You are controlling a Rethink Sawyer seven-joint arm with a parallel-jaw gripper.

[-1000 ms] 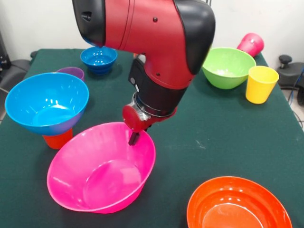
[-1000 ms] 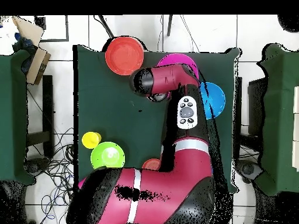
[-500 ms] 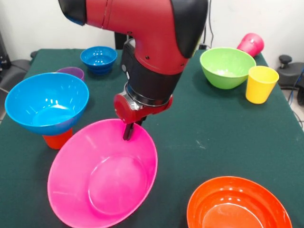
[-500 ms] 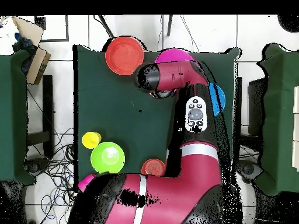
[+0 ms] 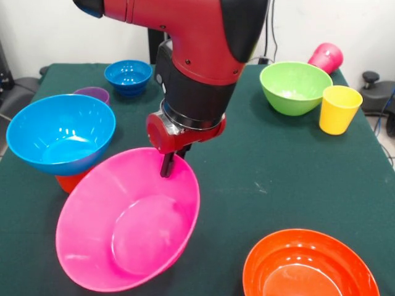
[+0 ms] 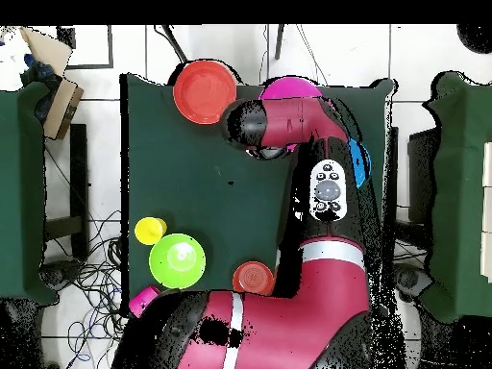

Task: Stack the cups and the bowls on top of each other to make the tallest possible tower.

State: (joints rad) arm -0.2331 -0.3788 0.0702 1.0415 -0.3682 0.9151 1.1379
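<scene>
The gripper [image 5: 167, 165] pinches the far rim of the very large pink bowl [image 5: 126, 225], which is tipped up so its open side faces the front camera; only 1 dark finger shows against the rim. Beside it, the medium blue bowl [image 5: 60, 132] sits on the upright orange cup [image 5: 71, 181], with the purple cup [image 5: 93, 95] just behind and the small blue bowl [image 5: 128, 76] farther back. The large orange bowl [image 5: 308, 266] stands apart at the near edge of the green table [image 5: 265, 160]. At the far corner the lime green bowl [image 5: 295, 87] is just beside the yellow cup [image 5: 338, 109], with the magenta cup [image 5: 326, 57] on its side behind them. The overhead view also shows a small orange bowl [image 6: 253, 277] by the robot's body. No writing or brand can be read on any of them.
</scene>
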